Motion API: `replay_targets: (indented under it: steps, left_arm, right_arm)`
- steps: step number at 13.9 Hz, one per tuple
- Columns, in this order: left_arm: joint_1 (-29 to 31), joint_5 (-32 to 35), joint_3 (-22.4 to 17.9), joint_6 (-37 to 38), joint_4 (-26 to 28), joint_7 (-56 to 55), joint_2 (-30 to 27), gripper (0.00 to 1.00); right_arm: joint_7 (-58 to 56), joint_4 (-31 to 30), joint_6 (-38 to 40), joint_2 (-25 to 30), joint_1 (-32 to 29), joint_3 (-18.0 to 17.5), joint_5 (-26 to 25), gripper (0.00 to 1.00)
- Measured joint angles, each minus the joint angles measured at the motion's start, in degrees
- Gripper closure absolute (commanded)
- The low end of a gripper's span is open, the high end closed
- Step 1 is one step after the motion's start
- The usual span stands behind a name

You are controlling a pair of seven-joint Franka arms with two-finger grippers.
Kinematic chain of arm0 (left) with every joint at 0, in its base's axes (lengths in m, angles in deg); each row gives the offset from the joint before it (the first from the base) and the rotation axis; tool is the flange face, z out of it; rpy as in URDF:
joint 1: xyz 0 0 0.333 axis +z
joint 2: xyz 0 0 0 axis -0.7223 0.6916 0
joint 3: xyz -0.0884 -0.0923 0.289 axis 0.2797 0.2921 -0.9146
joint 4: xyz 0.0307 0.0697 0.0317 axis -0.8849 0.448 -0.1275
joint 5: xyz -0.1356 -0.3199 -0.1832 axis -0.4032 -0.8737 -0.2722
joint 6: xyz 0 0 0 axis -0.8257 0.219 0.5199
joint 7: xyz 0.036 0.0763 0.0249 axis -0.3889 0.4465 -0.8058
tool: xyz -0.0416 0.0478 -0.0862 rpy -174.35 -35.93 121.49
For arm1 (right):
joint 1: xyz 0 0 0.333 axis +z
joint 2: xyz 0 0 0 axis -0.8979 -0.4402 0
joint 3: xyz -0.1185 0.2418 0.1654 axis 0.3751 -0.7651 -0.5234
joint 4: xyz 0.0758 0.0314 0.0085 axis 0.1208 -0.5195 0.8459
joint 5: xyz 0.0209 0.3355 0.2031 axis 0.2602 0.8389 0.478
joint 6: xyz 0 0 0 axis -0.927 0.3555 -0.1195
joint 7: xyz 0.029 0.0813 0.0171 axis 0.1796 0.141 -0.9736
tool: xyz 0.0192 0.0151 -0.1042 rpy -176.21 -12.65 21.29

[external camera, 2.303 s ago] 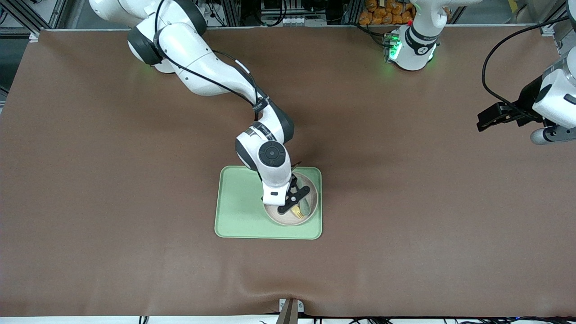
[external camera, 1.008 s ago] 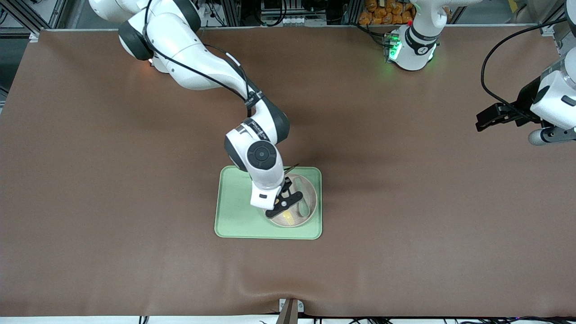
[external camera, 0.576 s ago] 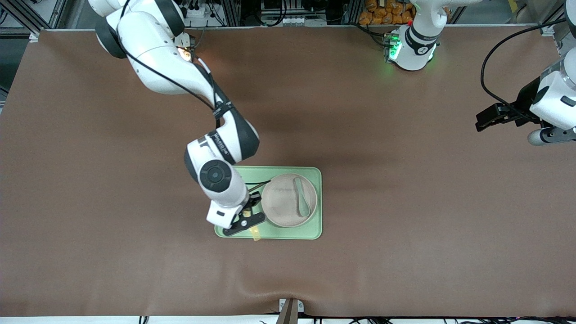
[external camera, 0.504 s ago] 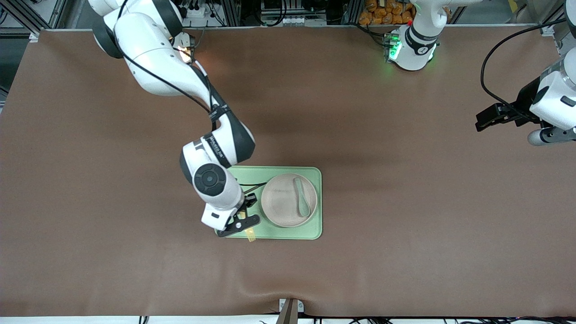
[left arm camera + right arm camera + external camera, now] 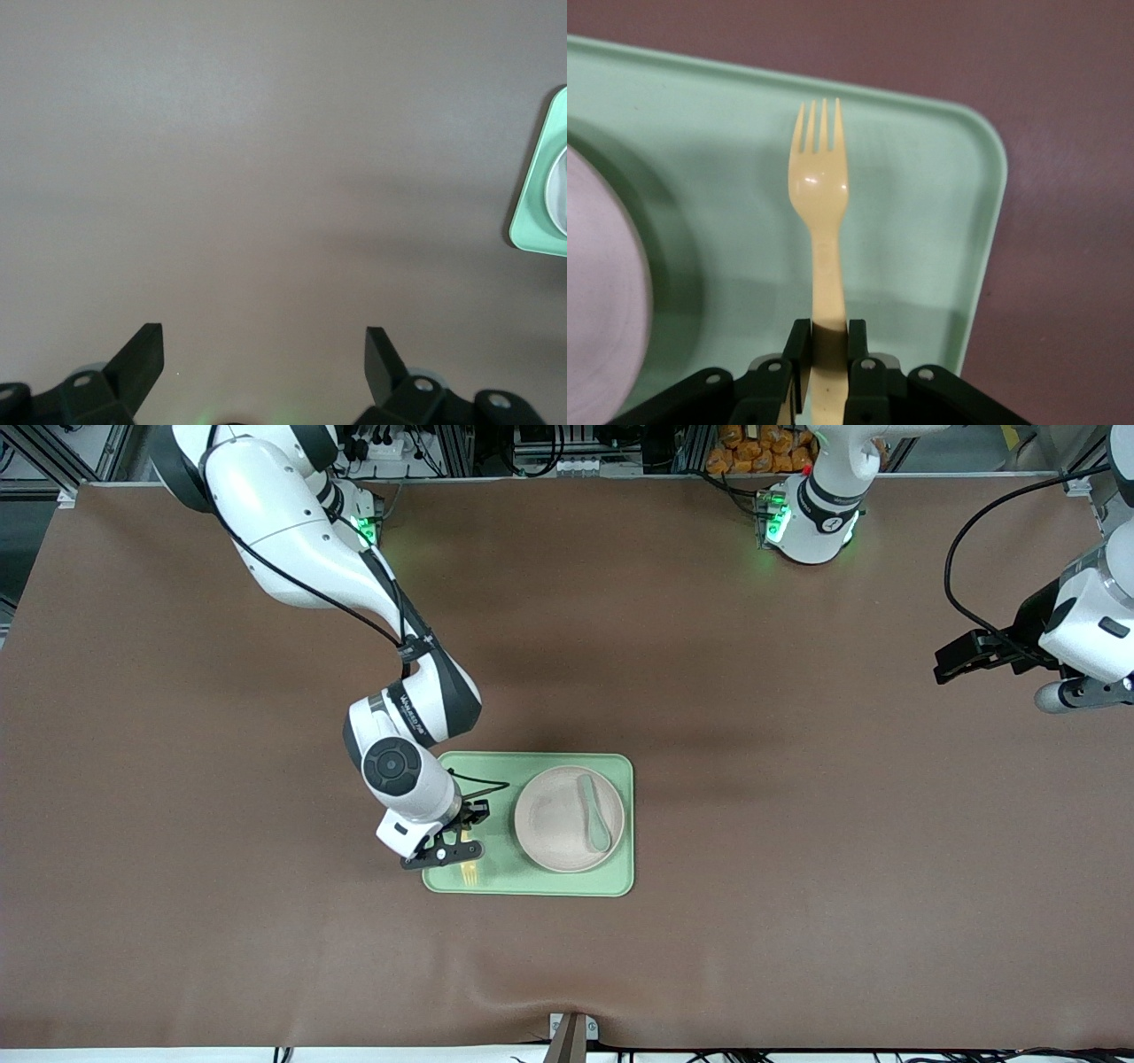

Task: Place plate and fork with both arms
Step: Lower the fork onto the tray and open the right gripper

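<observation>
a: how will the fork (image 5: 819, 190) handle, going by what shows?

b: light and stiff, i'd judge. it's thin pale-yellow plastic, a bit glossy, so it could slip or swivel in a loose pinch. the right tool (image 5: 822, 347) is clenched on the end of its handle, tines pointing away from the wrist. that hold looks sound, though a grip nearer the middle of the handle would probably swing less.

a: and where is it?

b: in the air over the bare part of the green tray (image 5: 454, 760), toward the right arm's end of it, beside the plate (image 5: 556, 831). in the front view the right tool (image 5: 454, 852) hangs above the tray's corner nearest the camera.

a: the plate?

b: on the tray, at the left arm's end of it, with a grey-green spoon (image 5: 596, 811) lying in it. it looks rigid with a raised rim; the rim would be the place to take it.

a: the left arm?

b: waiting. the left tool (image 5: 264, 363) hovers released, fingers wide, over bare worktop (image 5: 797, 824) at its own end, well apart from the tray.

a: the surface, the room?

b: a brown mat, smooth and matte, slightly puckered at the near edge. the tray has a low lip. metal framing and cables stand along the arms' bases.
</observation>
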Motion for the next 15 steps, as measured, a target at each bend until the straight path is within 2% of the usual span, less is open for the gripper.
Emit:
replay_targets:
  steps: [6,7,8,9,10,15]
  left_arm:
    - [0.0,0.0,0.1,-0.4,0.4,0.0,0.0,0.00]
    - [0.0,0.0,0.1,-0.4,0.4,0.0,0.0,0.00]
    - [0.0,0.0,0.1,-0.5,0.4,0.0,0.0,0.00]
    - [0.0,0.0,0.1,-0.5,0.4,0.0,0.0,0.00]
    - [0.0,0.0,0.1,-0.5,0.4,0.0,-0.1,0.00]
    - [0.0,0.0,0.2,-0.6,0.7,0.0,-0.8,0.00]
  right_arm:
    - [4.3,-2.7,-1.2,0.4,1.4,0.0,1.7,0.99]
    - [4.4,-2.9,-1.2,0.4,1.4,0.0,2.6,0.91]
    - [4.4,-3.1,-1.2,0.4,1.4,0.0,3.0,0.67]
    - [4.5,-3.3,-1.4,0.4,1.4,0.0,3.2,0.28]
    - [4.5,-3.4,-1.5,0.4,1.4,0.0,3.3,0.00]
    - [4.5,-3.3,-1.9,1.1,1.3,0.1,3.3,0.00]
